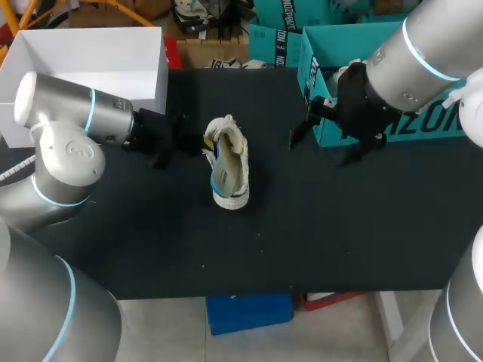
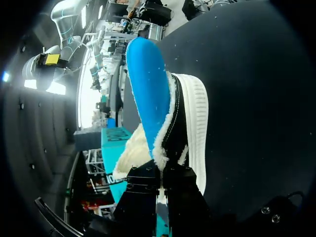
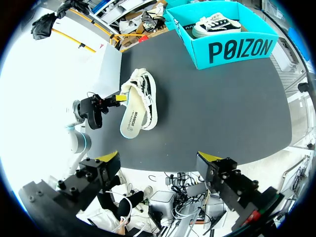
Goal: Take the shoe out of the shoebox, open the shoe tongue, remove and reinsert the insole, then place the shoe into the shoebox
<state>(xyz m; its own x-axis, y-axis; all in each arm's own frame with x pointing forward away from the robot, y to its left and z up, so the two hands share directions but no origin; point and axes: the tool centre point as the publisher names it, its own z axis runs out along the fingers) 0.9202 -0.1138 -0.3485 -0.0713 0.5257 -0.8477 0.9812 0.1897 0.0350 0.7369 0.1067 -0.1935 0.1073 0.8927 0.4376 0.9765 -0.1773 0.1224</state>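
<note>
1. At the shoe's left end, the left gripper is clamped on the shoe's fleecy collar.
2. The shoe lies mid-table, its blue insole sticking out.
3. Right of the shoe, the right gripper hangs with its fingers apart, near the teal shoebox.

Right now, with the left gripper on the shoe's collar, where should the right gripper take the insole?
Probably the insole's rounded end farthest from the left gripper. That end leans out of the shoe with both flat faces exposed. Pinch across those faces with the open right gripper, coming in from its own side, opposite the held collar.
</note>
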